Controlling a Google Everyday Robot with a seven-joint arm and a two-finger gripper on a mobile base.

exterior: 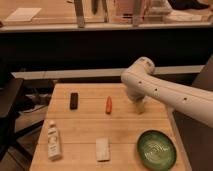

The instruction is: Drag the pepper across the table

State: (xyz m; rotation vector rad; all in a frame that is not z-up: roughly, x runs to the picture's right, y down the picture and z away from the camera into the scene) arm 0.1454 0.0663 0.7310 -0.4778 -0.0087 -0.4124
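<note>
Pale wooden table (85, 126), seen from the front and somewhat from above. On its far half, slightly right of the middle: a small red-orange pepper (108, 104), lying flat, lengthwise front to back, touched by nothing.

To the picture's right of the pepper, at about the same depth: the gripper (140, 106), pointing down from the wrist of the white arm (170, 95), over the wood near the table's right edge. Apart from the pepper, with a strip of bare planks between the two. Pepper outside the gripper and off to its side, not under it. How wide or narrow the gripper stands: cannot tell. Whether the tip rests on the wood or is clear of it: cannot tell either. Arm reaching in from the right, with its rounded joint above and slightly behind the gripper.

Elsewhere on the table:
- A black bar (74, 100) left of the pepper, also lengthwise front to back, well apart from it.
- A white bottle (53, 142) near the front left corner, cap end toward the far side; standing or lying, hard to say.
- A small white block (102, 149) at the front, nearly straight in front of the pepper.
- A green dish (156, 149) at the front right, in front of the gripper.

Dark chair (9, 107) beside the table's left edge.
</note>
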